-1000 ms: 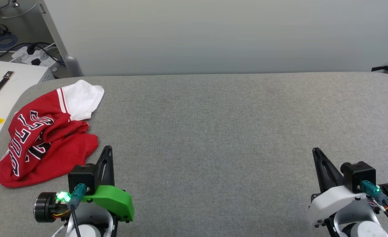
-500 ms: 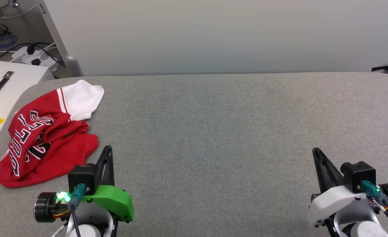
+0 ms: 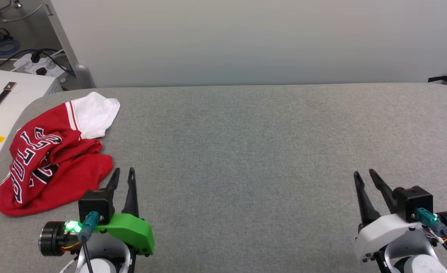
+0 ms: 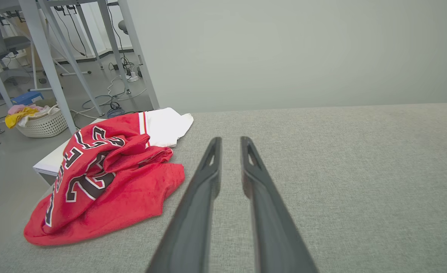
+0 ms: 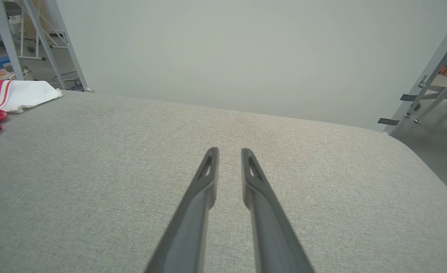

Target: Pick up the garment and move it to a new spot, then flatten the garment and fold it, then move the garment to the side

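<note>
Two grippers sit low in the head view, both with fingers pointing up the frame. The left gripper (image 3: 124, 170), at the lower left on its green-shelled wrist, has its dark fingers parted by a narrow gap with nothing between them. Its wrist view shows the same slim gap over bare cloth. The right gripper (image 3: 363, 173), at the lower right on a white-shelled wrist, is likewise narrowly parted and holds nothing, with its fingers leaning a little toward the upper left. Both forearms come in from the bottom edge and are held well above the grey fabric-covered table (image 3: 246, 132).

Just up and to the left of the left gripper's fingers lies the garment (image 3: 57, 163), a crumpled red jersey near the table's left edge. It is close to the fingertips but apart from them. Its long axis runs from the lower left of the head view to the upper right. The red body bunches at the lower-left end, and a white sleeve with striped trim points toward the upper right, at the table's far edge. The black, white-outlined lettering runs along that same axis, turned sideways to the camera. In the right wrist view the sleeve lies at the far left edge, well apart from that gripper.

Beyond the table's left edge stands a white box (image 3: 3, 98), with a power strip (image 3: 38, 64) on the floor behind it.
</note>
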You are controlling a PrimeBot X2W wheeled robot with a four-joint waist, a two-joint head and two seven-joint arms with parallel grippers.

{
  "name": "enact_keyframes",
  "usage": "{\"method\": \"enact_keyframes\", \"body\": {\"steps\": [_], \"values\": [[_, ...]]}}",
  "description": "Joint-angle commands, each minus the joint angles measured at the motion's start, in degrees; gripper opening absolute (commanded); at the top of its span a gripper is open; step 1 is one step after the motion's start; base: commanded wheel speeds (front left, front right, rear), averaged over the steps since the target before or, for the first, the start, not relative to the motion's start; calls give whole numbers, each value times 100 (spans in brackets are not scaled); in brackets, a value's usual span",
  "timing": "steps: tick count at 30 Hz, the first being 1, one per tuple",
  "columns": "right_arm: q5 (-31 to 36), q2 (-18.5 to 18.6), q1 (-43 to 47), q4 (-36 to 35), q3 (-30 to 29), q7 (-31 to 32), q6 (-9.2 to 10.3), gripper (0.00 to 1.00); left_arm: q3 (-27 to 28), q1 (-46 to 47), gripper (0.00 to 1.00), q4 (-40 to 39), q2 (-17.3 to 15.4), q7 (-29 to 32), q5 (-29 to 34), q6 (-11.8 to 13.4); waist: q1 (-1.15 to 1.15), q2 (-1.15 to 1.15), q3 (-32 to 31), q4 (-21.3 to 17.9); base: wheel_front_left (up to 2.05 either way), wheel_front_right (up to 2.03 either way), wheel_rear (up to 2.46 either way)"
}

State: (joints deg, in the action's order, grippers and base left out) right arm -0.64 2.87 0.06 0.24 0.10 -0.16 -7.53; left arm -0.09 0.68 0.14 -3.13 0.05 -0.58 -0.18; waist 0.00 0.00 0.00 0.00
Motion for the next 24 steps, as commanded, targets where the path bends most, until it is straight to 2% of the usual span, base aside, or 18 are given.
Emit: {"method": "enact_keyframes", "body": {"steps": [1,24], "values": [[-4,0,0,2,0,-4,0,100,1,-1,100,3,0,-4,-4,0,0,0,1,0,0,0,0],[-92,0,-19,35,-115,-276,1,100,0,16,100,228,5,-280,-196,-66,0,0,56,70,0,0,0]]}}
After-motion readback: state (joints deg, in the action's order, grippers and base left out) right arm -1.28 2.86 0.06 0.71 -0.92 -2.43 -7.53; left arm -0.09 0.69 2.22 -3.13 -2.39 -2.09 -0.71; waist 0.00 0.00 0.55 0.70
